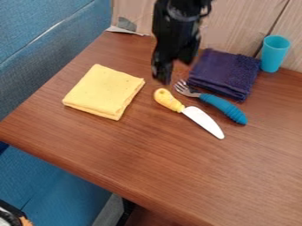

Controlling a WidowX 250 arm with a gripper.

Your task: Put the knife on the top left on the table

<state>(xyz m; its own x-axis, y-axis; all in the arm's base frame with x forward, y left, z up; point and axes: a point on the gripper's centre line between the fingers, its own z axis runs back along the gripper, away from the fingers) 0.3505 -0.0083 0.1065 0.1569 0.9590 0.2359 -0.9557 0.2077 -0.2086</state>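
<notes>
In the camera view, a black gripper [168,72], blurred so that its state cannot be told, hangs above the yellow-handled knife [171,102] on the tabletop [141,152]. The knife lies mid-table, between a folded yellow cloth [103,92] and a blue-handled fork [223,108]; a purple cloth [224,73] and turquoise cup [274,54] sit near the far edge.

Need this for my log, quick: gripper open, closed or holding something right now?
Gripper: nothing visibly held; whether open or closed cannot be told.

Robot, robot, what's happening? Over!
Black gripper near yellow-handled knife, not holding it. Knife lies on brown table. Blue-handled metal fork close beside it.
</notes>
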